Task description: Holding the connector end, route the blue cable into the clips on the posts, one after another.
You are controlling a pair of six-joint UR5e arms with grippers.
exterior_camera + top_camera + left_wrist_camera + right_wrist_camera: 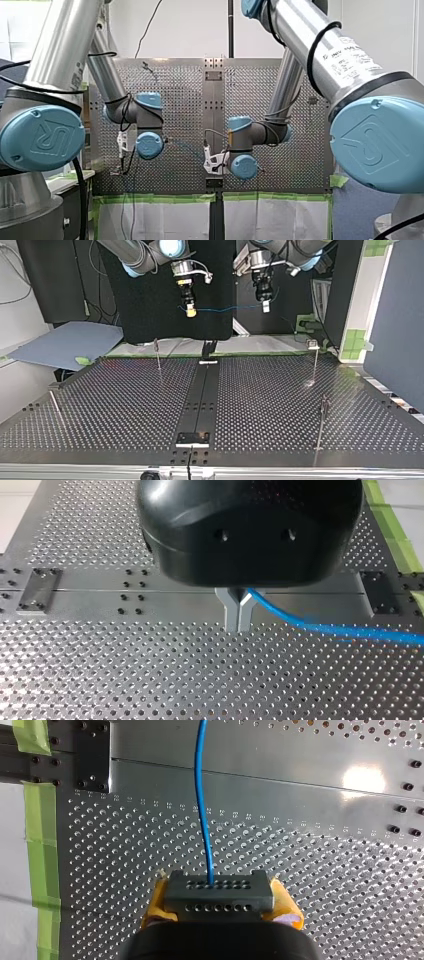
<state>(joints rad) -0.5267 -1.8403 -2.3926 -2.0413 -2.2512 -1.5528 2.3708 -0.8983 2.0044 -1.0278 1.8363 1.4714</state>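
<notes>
perforated table (125, 400), perhaps four posts (316, 362)

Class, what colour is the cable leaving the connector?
The cable is blue, clearest in the right wrist view.

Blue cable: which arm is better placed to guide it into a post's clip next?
Probably left: my left gripper pinches the blue cable itself, while my right gripper holds the connector.

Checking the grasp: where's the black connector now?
Right wrist view: the black perforated connector is clamped in my right gripper, between yellow pads, blue cable leaving ahead.
</notes>
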